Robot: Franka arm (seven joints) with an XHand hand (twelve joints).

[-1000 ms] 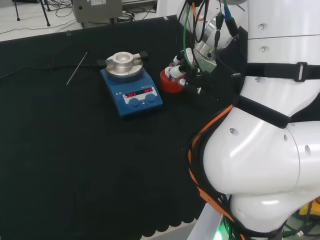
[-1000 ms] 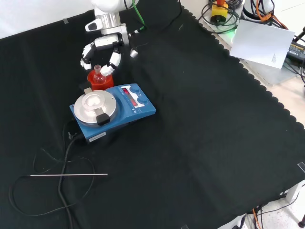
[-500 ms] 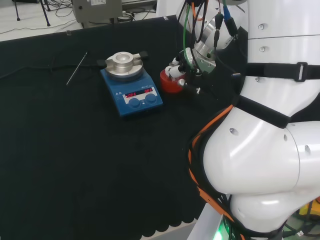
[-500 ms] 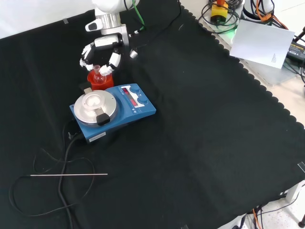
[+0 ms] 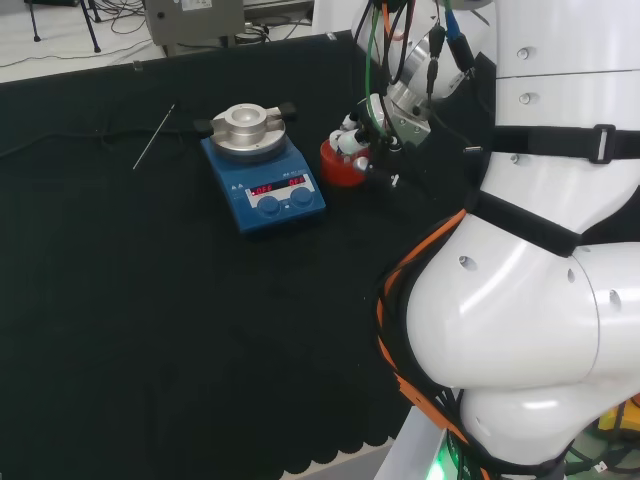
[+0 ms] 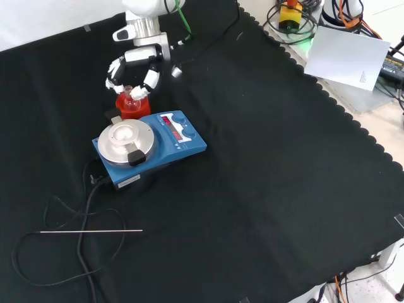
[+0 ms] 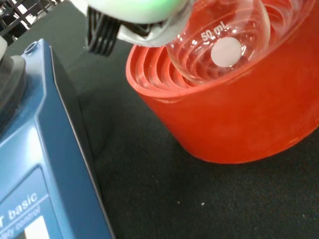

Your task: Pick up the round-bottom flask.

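Round-bottom flask [image 6: 130,99] seated in red ribbed stand [image 6: 133,108], at twelve o'clock from stirrer [image 6: 149,149]; hand [image 6: 135,69] fingers curved around neck, apparently not clamped. Close evenly, lift straight up.

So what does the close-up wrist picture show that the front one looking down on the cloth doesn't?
The wrist view shows the clear round-bottom flask sitting in the ribbed hollow of its red stand, with a white spot on the glass.

The front view shows the hand with fingers curved around the flask's neck, not plainly gripping it, plus a thin metal rod and a black cable lying on the cloth.

Both show the flask, the red stand, and the blue hotplate beside it.
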